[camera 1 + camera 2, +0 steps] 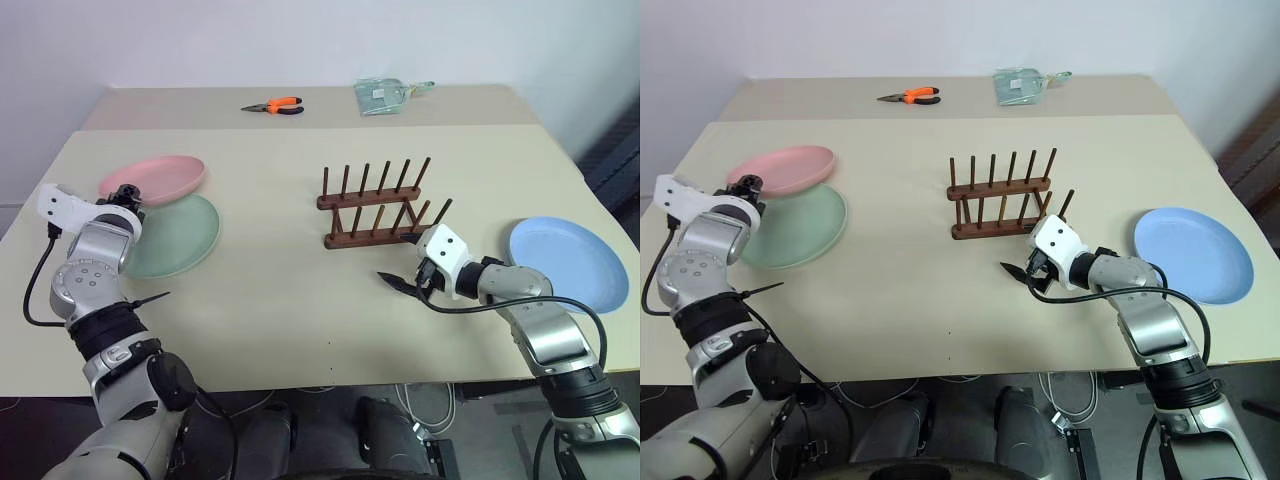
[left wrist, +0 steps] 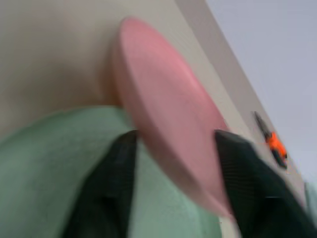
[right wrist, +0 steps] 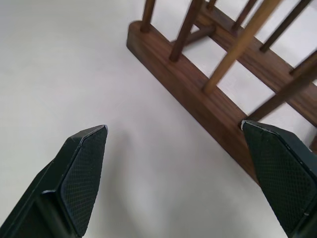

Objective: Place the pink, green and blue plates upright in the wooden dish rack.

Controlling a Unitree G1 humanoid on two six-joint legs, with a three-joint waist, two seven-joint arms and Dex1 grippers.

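Left wrist view: black fingers (image 2: pixel 111 188) astride pink plate (image 2: pixel 168 148) rim.

Round salmon-pink plastic plate (image 2: pixel 168 129) is smeared w/ blur in left wrist view; whether the black fingers (image 2: pixel 111 188) touch its rim can't be told. Pale mint-green plate (image 1: pixel 185 240) is partly hidden under the pink one & the left arm. Clear packet (image 1: pixel 380 95) at far table edge: contents too small to tell.

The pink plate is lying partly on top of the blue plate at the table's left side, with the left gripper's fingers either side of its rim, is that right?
Not quite: the pink plate overlaps the green plate, as the left eye view shows. The blue plate lies apart on the right. The left gripper does straddle the pink rim.
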